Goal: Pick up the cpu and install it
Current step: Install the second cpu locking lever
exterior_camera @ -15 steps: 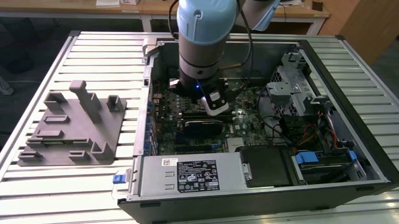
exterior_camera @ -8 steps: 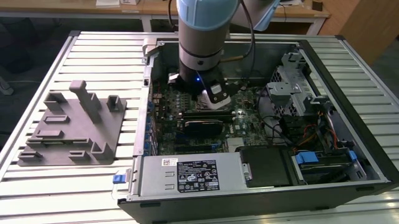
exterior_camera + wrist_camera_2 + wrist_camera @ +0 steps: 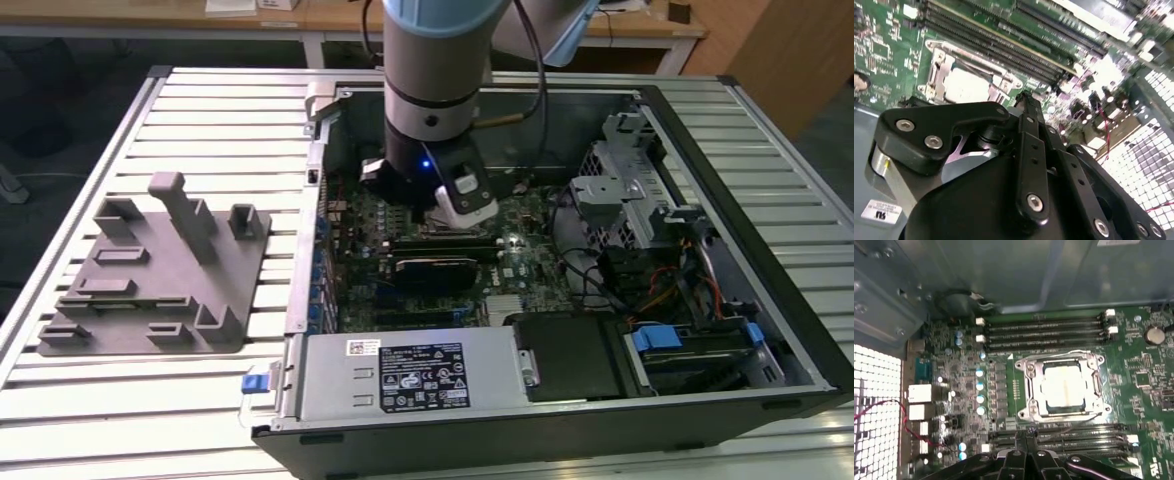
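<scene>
Pale silver chip: the cpu [image 3: 1064, 385] was seen lying flat inside the socket frame [image 3: 1029, 371] on the green motherboard [image 3: 1146, 382], between two banks of memory slots [image 3: 1046, 330]; in the second wrist view it [image 3: 966, 86] showed as a bright square within the same frame.
Jaws: the gripper [image 3: 1026, 432] was seen in both wrist views with its black fingers [image 3: 1030, 145] drawn together to a narrow point, nothing held between them, the tips just beside the socket edge.
Arm: in the exterior view the gripper [image 3: 447, 215] was lowered into the open computer case [image 3: 721, 390], above the middle of the board.
Grey fixture: the plastic fixture [image 3: 154, 275] with upright posts stood on the slatted tabletop [image 3: 80, 390], well apart from the case, towards the exterior view's left; no chip was visible on it.
Step in hand: judged to be late in the installing, the chip apparently seated already and released.
Next move: care would be called for so the seated chip is not nudged; whether it sat fully level could not be told.
Risk: the memory slots lay close to the fingertips.
</scene>
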